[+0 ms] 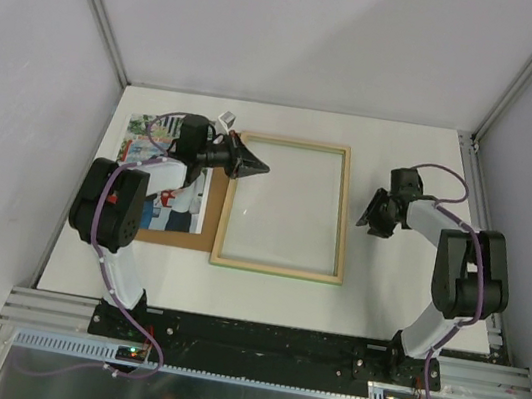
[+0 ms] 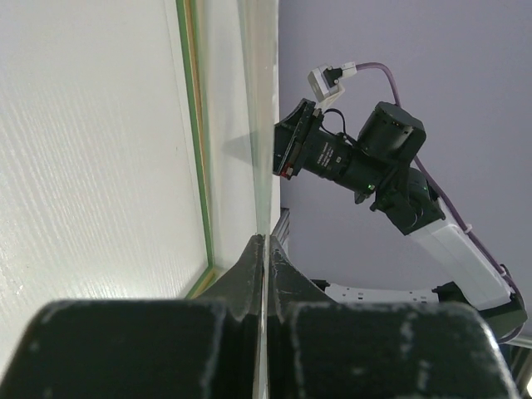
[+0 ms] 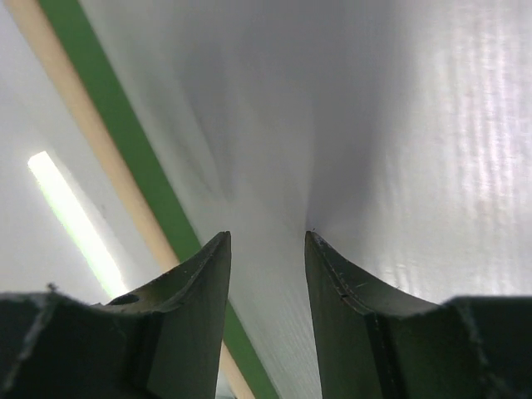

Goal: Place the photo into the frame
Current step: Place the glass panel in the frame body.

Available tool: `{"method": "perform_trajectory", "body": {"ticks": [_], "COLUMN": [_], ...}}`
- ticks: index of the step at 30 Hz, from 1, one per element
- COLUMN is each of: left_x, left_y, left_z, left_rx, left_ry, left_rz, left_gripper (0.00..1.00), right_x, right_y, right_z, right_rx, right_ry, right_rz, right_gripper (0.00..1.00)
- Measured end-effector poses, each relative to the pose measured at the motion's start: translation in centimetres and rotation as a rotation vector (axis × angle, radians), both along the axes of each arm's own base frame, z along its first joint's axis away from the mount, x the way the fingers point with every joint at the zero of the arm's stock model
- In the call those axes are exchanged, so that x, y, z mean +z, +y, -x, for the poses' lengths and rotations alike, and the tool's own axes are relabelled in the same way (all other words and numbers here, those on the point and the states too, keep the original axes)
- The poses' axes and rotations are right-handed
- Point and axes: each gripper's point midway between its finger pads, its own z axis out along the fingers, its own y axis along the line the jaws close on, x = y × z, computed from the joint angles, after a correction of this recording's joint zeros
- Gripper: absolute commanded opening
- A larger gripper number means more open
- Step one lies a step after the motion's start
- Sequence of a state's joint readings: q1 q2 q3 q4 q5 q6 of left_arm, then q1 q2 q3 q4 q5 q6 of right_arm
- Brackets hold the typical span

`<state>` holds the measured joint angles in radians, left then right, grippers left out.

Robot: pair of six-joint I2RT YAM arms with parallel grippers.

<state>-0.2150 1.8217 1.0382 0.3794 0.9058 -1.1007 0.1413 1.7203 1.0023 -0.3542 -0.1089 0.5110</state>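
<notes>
The frame [image 1: 276,266] lies flat mid-table with its pale wood back up. The photo [image 1: 142,135] lies to its left on a brown backing board [image 1: 205,226], mostly hidden under my left arm. My left gripper [image 1: 257,168] reaches over the frame's upper left corner. In the left wrist view it [image 2: 266,239] is shut on the edge of a thin clear pane [image 2: 264,125], with the frame's green edge [image 2: 193,125] beside it. My right gripper [image 1: 372,221] is open and empty just right of the frame. In the right wrist view it [image 3: 266,237] hovers over white table beside the frame's green and wood strip [image 3: 100,150].
White walls and metal posts enclose the table on three sides. The right arm [image 2: 391,158] shows across the table in the left wrist view. A small white connector [image 1: 226,118] sits on the left gripper's camera.
</notes>
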Motion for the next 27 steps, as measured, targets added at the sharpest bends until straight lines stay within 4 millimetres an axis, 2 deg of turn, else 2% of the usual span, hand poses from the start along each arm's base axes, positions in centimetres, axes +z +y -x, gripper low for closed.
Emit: {"method": "perform_trajectory", "body": {"ticks": [6,15,27], "left_x": [0.3,1.1,1.5], "left_y": [-0.1,-0.1,-0.3], "left_z": [0.2,0.4,0.3], "left_rx": [-0.009,-0.014,-0.016], "left_ry": [-0.005,-0.023,-0.021], "left_rz": [0.005,0.011,0.019], "left_gripper": [0.0,0.0,0.0], "right_x": [0.5,1.4,2.0], "right_y": [-1.8,-1.3,-0.1], "right_z": [0.9,1.1,0.3], "right_rx": [-0.03,-0.014,0.012], "right_ry": [0.011,-0.013,-0.054], "right_rz": [0.003,-0.028,-0.089], "right_gripper": [0.47,0.46,0.46]}}
